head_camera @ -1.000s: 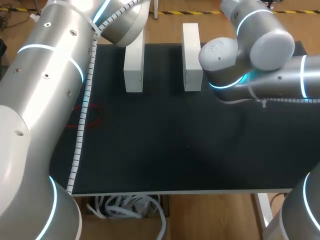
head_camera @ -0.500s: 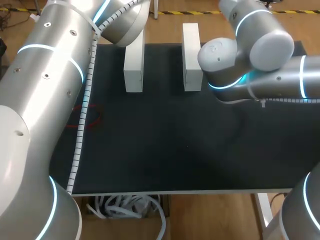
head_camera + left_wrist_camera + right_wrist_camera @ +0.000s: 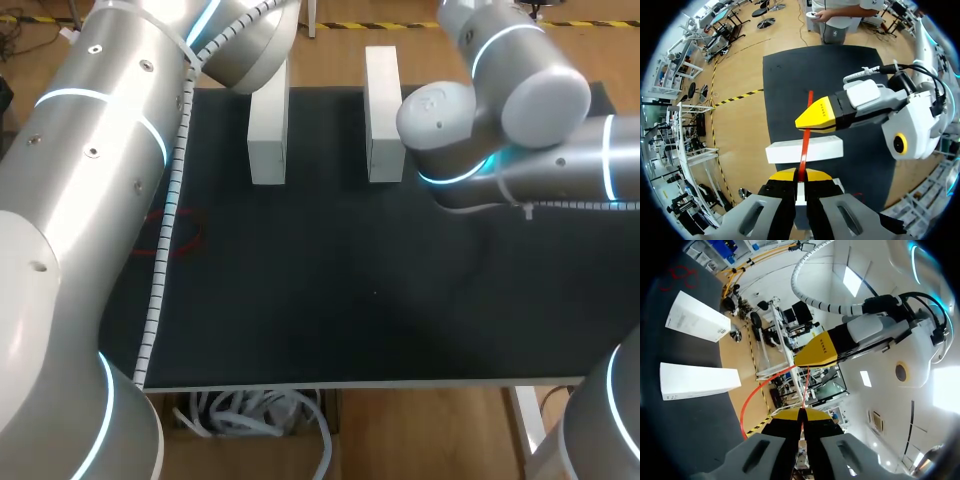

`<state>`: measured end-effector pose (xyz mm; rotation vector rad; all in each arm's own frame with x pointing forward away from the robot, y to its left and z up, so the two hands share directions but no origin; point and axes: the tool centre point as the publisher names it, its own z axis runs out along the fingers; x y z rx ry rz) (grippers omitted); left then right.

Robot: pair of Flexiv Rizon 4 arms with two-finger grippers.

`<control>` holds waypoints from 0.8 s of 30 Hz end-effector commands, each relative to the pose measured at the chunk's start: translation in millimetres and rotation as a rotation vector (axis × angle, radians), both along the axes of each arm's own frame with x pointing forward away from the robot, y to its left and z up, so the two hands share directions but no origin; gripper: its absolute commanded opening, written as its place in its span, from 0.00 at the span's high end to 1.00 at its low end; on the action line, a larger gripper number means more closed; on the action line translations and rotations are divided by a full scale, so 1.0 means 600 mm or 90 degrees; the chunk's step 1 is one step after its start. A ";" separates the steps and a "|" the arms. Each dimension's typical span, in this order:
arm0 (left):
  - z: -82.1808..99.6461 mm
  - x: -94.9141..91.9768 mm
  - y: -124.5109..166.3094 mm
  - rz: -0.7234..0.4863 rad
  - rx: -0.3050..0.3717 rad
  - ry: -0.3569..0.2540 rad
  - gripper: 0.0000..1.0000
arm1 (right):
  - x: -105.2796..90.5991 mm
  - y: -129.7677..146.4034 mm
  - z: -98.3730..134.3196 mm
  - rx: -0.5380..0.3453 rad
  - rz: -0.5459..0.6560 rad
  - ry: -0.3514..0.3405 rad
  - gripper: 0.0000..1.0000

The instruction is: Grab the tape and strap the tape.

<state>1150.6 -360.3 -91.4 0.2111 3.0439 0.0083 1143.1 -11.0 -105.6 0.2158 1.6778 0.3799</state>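
Red tape (image 3: pixel 803 145): thin strip stretched between both grippers, above the white blocks (image 3: pixel 267 125).
Left gripper (image 3: pixel 799 176): fingers pinched tight on the tape.
Right gripper (image 3: pixel 801 415): likewise clamped on it.
Blocks: two, side by side on the black mat (image 3: pixel 350 300).

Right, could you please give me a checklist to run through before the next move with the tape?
1. Left claw gripping the red tape: ok, both fingers pinch it.
2. Right claw gripping the tape: ok, shut on it.
3. Tape free of slack: not ok; in the right wrist view a loop bows out beside the right claw.
4. White block and second white block lying apart on the black mat: ok.
5. Claws visible from the head view: not ok, the arms hide both.
6. Tape lined up over the blocks: cannot tell.
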 end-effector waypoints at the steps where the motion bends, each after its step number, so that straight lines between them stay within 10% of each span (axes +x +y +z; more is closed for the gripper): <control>1: 0.006 0.010 -0.005 0.003 0.039 0.248 1.00 | -0.003 0.003 0.008 0.000 0.001 0.005 1.00; 24: 0.006 0.010 -0.005 0.003 0.039 0.248 1.00 | 0.010 0.035 0.012 0.009 0.015 0.012 1.00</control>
